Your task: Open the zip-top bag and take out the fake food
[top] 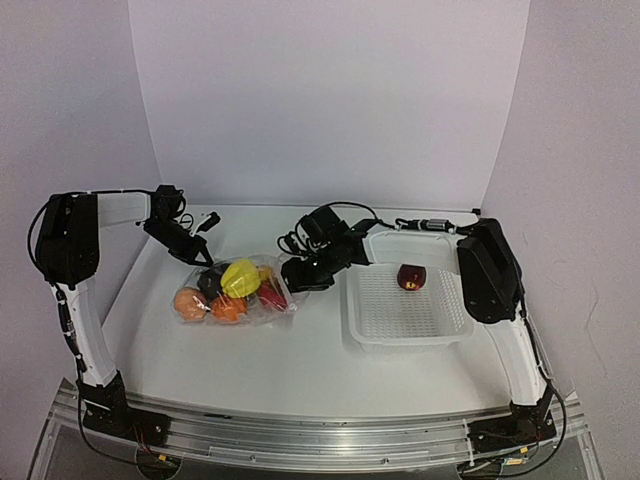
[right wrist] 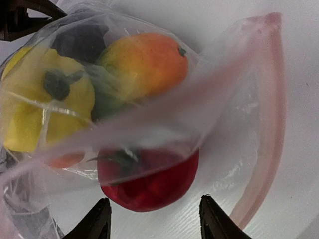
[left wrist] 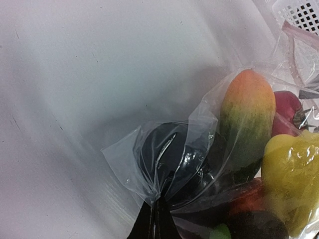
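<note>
The zip-top bag [top: 237, 291] lies on the table left of centre, with its pink zip strip [right wrist: 266, 124] hanging open. Fake food shows through it: a yellow pepper [right wrist: 40, 109], an orange-green mango [right wrist: 144, 64], a dark purple piece [left wrist: 164, 154] and a red pepper [right wrist: 149, 181] at the open mouth, partly under the plastic. My left gripper [left wrist: 155, 211] is shut on a bunched corner of the bag at its far left side. My right gripper [right wrist: 155, 216] stands open just short of the red pepper, with nothing between its fingers [right wrist: 97, 221].
A white mesh basket [top: 405, 315] sits right of the bag with one dark red fruit [top: 411, 277] in it. Its corner [left wrist: 299, 12] shows in the left wrist view. White walls enclose the table at the back and sides.
</note>
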